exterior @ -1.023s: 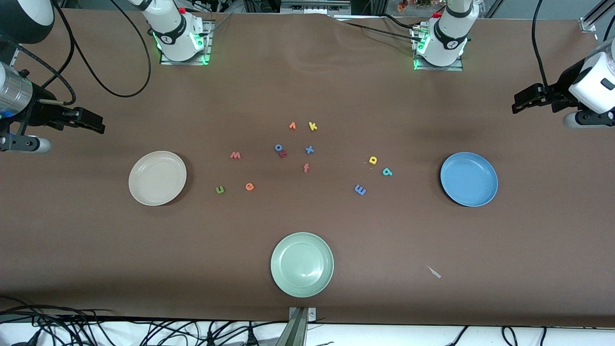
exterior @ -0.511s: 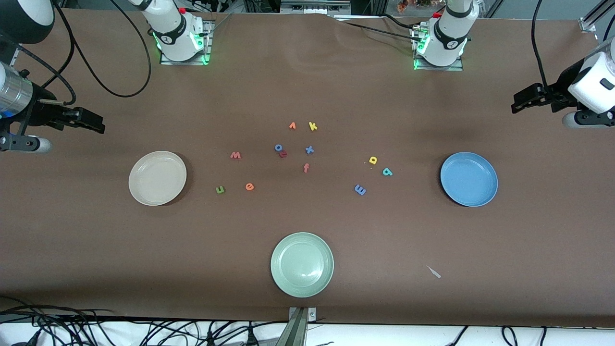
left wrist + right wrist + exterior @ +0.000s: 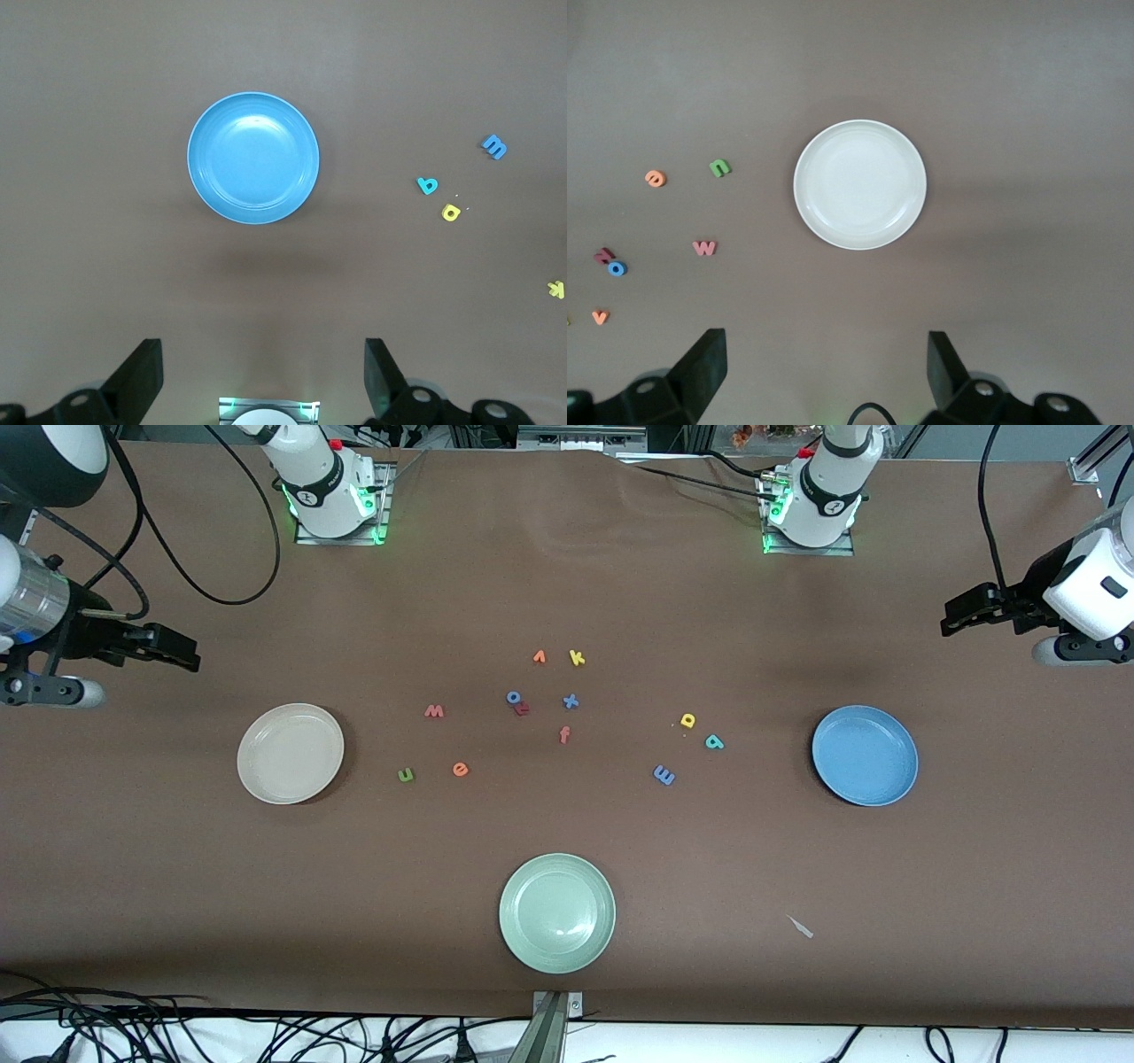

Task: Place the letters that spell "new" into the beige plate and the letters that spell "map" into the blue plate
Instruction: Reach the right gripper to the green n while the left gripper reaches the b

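Note:
The beige plate (image 3: 291,753) (image 3: 859,184) lies empty toward the right arm's end. Beside it on the table lie the dark green n (image 3: 406,774) (image 3: 720,166), orange e (image 3: 460,769) (image 3: 655,178) and pinkish-red w (image 3: 434,710) (image 3: 704,247). Toward the left arm's end the blue plate (image 3: 865,755) (image 3: 253,158) lies empty. The blue m (image 3: 664,775) (image 3: 495,146), yellow a (image 3: 687,720) (image 3: 451,212) and teal p (image 3: 714,741) (image 3: 427,185) lie beside it. My right gripper (image 3: 177,654) (image 3: 824,372) hangs open over bare table at its end. My left gripper (image 3: 961,613) (image 3: 264,372) hangs open likewise.
A pale green plate (image 3: 556,912) lies nearest the front camera at mid-table. Spare letters cluster in the middle: an orange v (image 3: 539,657), yellow k (image 3: 577,658), blue o (image 3: 513,697), red r (image 3: 523,708), blue x (image 3: 570,701) and orange-red f (image 3: 564,734).
Both grippers have hardly moved. No letter or plate has moved.

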You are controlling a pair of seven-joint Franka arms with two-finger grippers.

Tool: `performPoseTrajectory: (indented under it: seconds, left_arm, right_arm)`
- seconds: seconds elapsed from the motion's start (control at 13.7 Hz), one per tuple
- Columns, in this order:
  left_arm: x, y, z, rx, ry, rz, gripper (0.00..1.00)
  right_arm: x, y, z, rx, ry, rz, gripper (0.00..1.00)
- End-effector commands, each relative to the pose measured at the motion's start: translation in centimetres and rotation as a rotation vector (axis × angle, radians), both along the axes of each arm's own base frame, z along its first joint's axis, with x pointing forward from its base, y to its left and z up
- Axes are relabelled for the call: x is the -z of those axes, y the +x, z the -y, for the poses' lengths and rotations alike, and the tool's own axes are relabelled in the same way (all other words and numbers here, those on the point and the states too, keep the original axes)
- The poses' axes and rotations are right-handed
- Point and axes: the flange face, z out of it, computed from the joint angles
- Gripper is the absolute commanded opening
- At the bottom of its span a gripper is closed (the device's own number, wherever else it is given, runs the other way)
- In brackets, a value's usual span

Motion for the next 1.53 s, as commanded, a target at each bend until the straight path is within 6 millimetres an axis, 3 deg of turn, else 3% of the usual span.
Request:
performPoseTrajectory:
  seconds: [0.0,0.29,0.51,0.66,0.8,0.88,1.1,1.32,1.46]
  left_arm:
    - [2.4,0.8,-0.2,0.014,-0.015,-0.056,1.00]
    - [2.6,1.2,2.2,0.046,-0.025,-0.074,1.00]
    - [4.1,2.0,4.1,0.077,-0.035,-0.078,1.00]
    - [6.9,3.9,4.6,0.082,-0.043,-0.046,1.00]
    - [10.2,3.9,7.4,0.124,-0.049,-0.002,1.00]
    - [11.9,4.0,7.8,0.126,-0.050,0.022,1.00]
    - [16.1,5.4,9.6,0.141,-0.062,0.046,1.00]
    - [22.8,4.2,11.2,0.156,-0.074,0.145,1.00]
    - [26.6,4.1,14.7,0.207,-0.092,0.148,1.00]
  right_arm:
    - [2.2,1.0,-2.9,-0.047,0.013,-0.009,1.00]
    - [9.3,3.6,-8.1,-0.108,0.029,-0.039,1.00]
    - [15.1,5.5,-11.7,-0.145,0.045,-0.017,1.00]
    - [19.5,6.5,-14.1,-0.173,0.046,-0.002,1.00]
    - [23.9,7.1,-15.7,-0.192,0.048,0.008,1.00]
    - [25.7,7.2,-16.4,-0.206,0.046,0.008,1.00]
    - [29.6,7.1,-17.7,-0.239,0.042,0.006,1.00]
    - [32.4,7.0,-18.4,-0.270,0.051,0.032,1.00]
    - [34.8,5.8,-18.2,-0.296,0.057,0.044,1.00]
